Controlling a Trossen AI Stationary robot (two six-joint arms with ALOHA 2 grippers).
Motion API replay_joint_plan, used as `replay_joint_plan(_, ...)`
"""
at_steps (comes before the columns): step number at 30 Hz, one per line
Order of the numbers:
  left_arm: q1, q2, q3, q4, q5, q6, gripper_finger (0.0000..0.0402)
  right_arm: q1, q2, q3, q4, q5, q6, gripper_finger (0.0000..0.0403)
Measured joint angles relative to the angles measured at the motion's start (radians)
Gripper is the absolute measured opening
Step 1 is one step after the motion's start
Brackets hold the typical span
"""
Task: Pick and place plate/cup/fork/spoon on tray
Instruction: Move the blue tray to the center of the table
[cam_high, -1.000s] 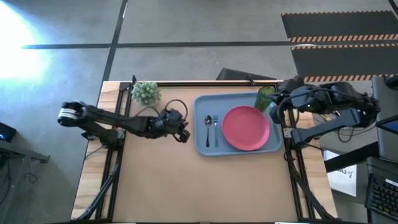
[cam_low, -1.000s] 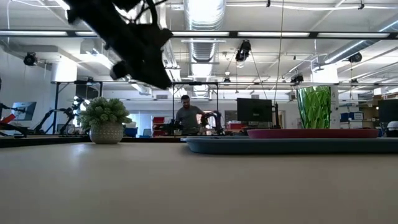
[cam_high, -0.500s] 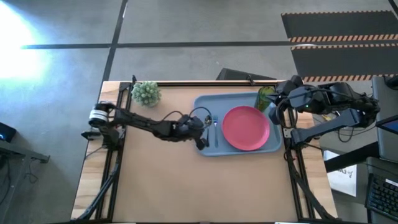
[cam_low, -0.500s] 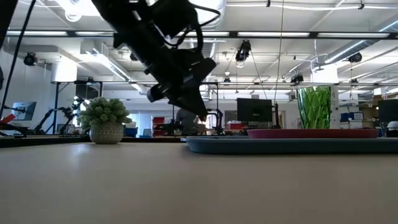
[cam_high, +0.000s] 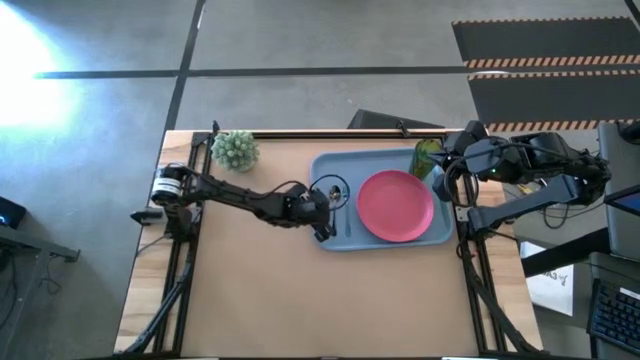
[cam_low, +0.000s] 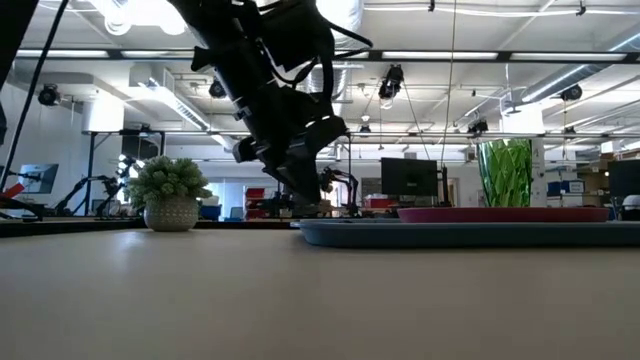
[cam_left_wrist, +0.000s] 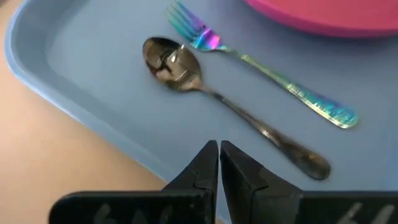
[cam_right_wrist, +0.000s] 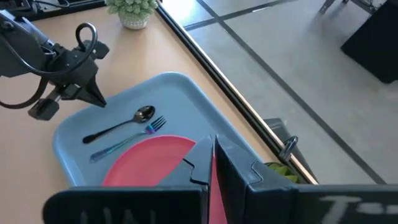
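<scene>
The place was a large robotics lab or an open workshop hall, not a home. In the low view the ceiling (cam_low: 420, 40) was high and bare, with long light strips, round air ducts (cam_low: 330, 70) and cables hanging down. Behind the wooden bench (cam_high: 300, 290) stood monitors (cam_low: 408, 178) and more equipment on stands. The floor (cam_high: 300, 40) was grey concrete with dark lines, and a black mat with striped warning edges (cam_high: 545, 62) lay on it.
</scene>
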Motion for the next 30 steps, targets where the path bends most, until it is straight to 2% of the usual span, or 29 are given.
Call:
replay_joint_plan(24, 0.009, 0.0, -0.103, 0.081, 0.0, -0.03, 0.0, 0.0, 0.0, 0.0, 0.009, 0.0, -0.003, 0.0008)
replay_joint_plan(30, 0.011, -0.005, -0.127, 0.091, 0.034, -0.053, 0.0, 0.0, 0.0, 0.0, 0.029, 0.0, -0.006, 0.0008)
